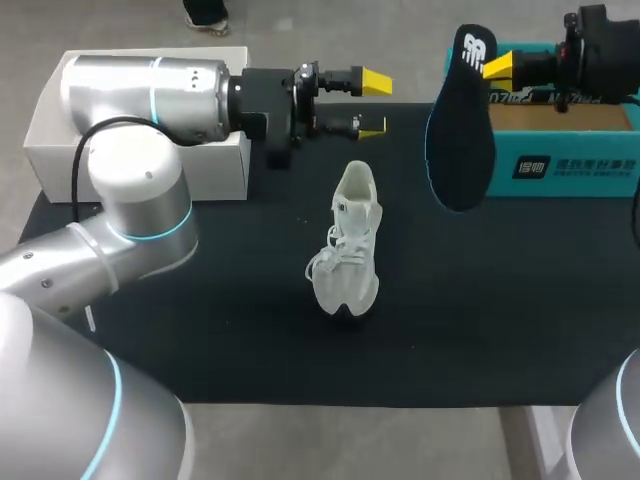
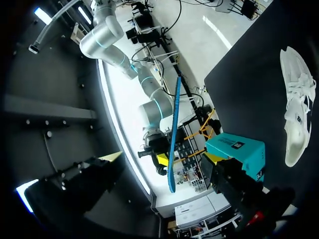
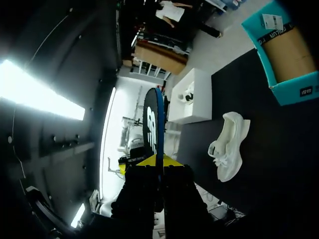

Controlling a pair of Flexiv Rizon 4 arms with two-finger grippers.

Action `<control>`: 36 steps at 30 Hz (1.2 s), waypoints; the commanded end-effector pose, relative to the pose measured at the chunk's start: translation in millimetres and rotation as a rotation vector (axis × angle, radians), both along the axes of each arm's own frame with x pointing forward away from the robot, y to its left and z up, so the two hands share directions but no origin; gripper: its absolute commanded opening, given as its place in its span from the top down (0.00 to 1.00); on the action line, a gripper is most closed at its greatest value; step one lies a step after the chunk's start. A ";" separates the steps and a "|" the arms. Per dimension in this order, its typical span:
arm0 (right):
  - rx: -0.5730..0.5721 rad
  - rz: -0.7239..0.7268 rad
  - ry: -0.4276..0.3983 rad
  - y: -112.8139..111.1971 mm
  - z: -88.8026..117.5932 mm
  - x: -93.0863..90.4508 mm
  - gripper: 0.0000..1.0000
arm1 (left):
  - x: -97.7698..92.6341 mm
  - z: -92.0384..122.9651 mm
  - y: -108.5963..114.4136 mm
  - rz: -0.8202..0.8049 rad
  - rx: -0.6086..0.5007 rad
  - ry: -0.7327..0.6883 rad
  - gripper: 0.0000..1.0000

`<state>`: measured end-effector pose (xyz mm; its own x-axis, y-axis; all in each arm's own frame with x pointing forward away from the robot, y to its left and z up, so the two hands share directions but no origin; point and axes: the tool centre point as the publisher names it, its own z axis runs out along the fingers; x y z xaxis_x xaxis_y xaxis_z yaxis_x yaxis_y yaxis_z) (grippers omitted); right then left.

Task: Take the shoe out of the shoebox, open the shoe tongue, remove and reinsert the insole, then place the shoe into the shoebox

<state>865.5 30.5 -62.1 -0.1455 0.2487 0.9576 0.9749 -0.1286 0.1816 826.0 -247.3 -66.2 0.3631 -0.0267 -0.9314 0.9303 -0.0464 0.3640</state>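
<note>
Head view: one white lace-up shoe (image 1: 352, 245) sits mid-table (image 1: 200, 330), apart from both arms. One dark insole (image 1: 460, 130) (blue-edged, white logo) hangs clamped in the right gripper (image 1: 497, 67), beside one teal shoebox (image 1: 575, 165). Left gripper (image 1: 373, 104): fingers apart, above the table.

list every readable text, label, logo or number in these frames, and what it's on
Nothing is clear enough to quote.
White logo at the heel end of the insole: letters unclear.
White print on the side wall of the shoebox: blurred.
White label on a shoebox flap: too small.
Shoe: no print visible.
</note>
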 end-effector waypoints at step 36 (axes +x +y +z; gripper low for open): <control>0.059 0.054 0.001 39.3 -5.4 19.4 0.00 | 2.7 -36.5 -55.7 0.050 -0.136 -0.014 1.00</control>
